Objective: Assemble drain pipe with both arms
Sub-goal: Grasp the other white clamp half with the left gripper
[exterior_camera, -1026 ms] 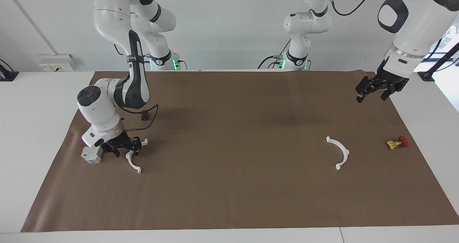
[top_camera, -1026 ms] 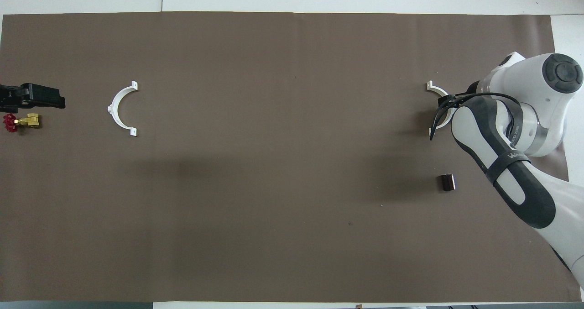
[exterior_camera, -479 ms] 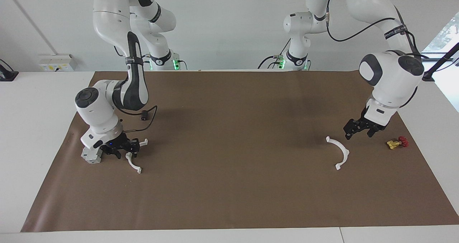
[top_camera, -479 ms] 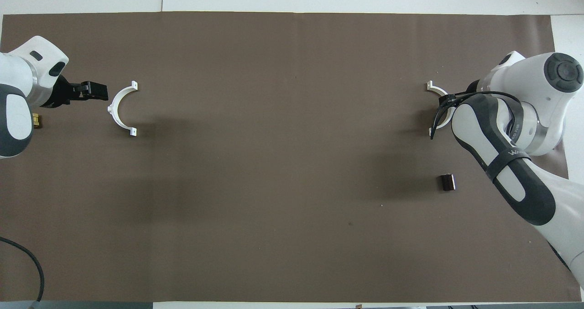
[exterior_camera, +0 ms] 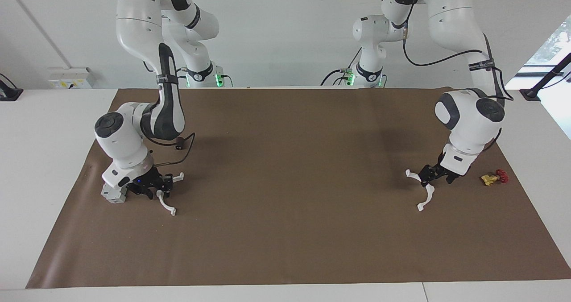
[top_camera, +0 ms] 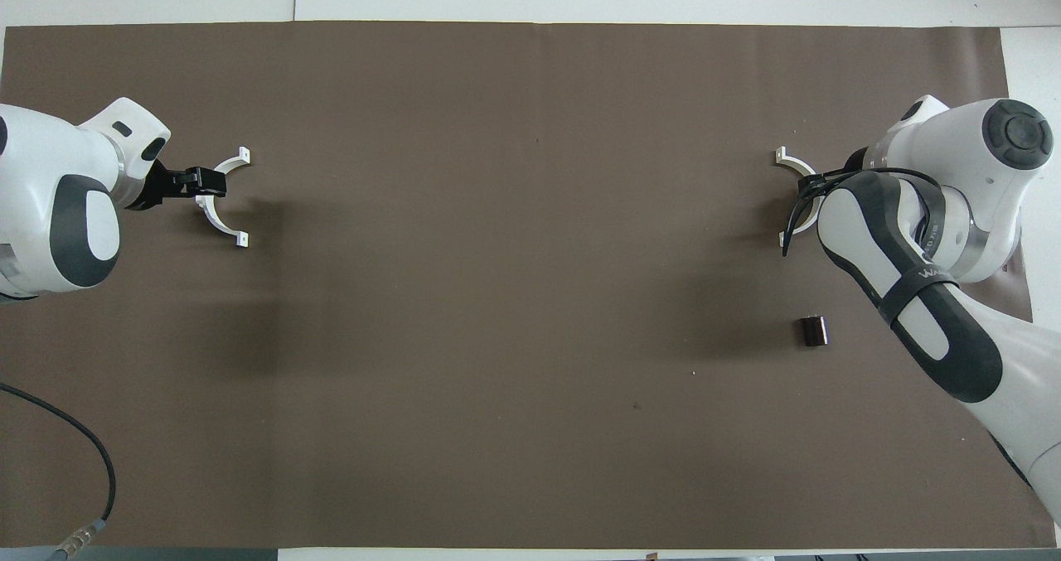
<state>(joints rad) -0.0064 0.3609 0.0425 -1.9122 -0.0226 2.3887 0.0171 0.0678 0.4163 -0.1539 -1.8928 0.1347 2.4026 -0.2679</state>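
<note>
Right gripper [exterior_camera: 157, 189]: down on the brown mat [exterior_camera: 285, 230], at the middle of one white half-ring [exterior_camera: 166, 204]; whether its fingers grasp the ring I cannot tell.
Left gripper [exterior_camera: 429, 175]: low at the mat's left-arm end, fingers spread wide astride the arc of the second half-ring [exterior_camera: 421, 195]; no clamp on it.
Half-rings: both flat on the mat, well apart, one at each end.
Grey block [exterior_camera: 112, 194]: on the mat, just beside the right gripper, toward the mat's edge.
Yellow-and-red valve [exterior_camera: 494, 177]: on the mat near the left gripper, toward the mat's edge.
</note>
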